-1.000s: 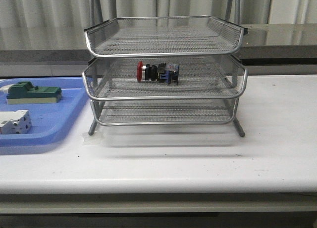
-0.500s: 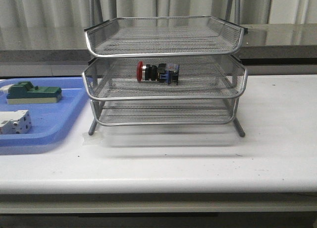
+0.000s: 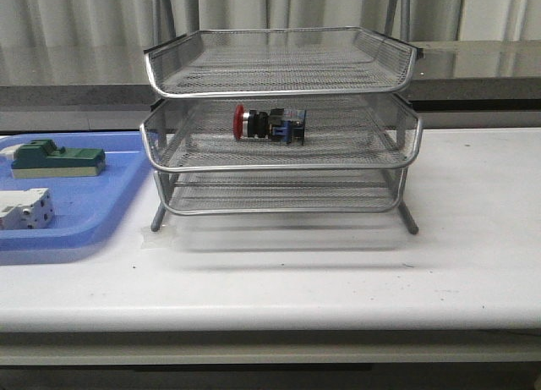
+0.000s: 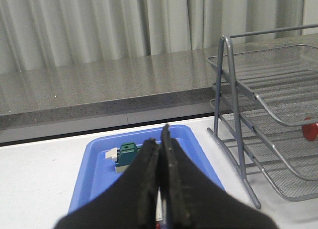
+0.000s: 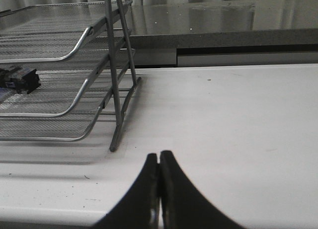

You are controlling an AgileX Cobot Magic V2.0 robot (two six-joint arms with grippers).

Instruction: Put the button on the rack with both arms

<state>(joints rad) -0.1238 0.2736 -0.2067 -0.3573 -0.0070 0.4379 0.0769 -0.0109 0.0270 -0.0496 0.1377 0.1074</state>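
Both sets of jaws were clenched shut on nothing, left gripper (image 4: 160,139) above the blue tray (image 4: 94,172), right gripper (image 5: 159,162) over bare counter (image 5: 223,114). The button (image 3: 269,123) sat on its side in the rack's (image 3: 279,166) middle tier.

Red-capped button (image 3: 269,123); silver mesh rack (image 3: 279,157); blue tray (image 3: 84,205).

Black curved tapering fingers (image 4: 149,189), both arms
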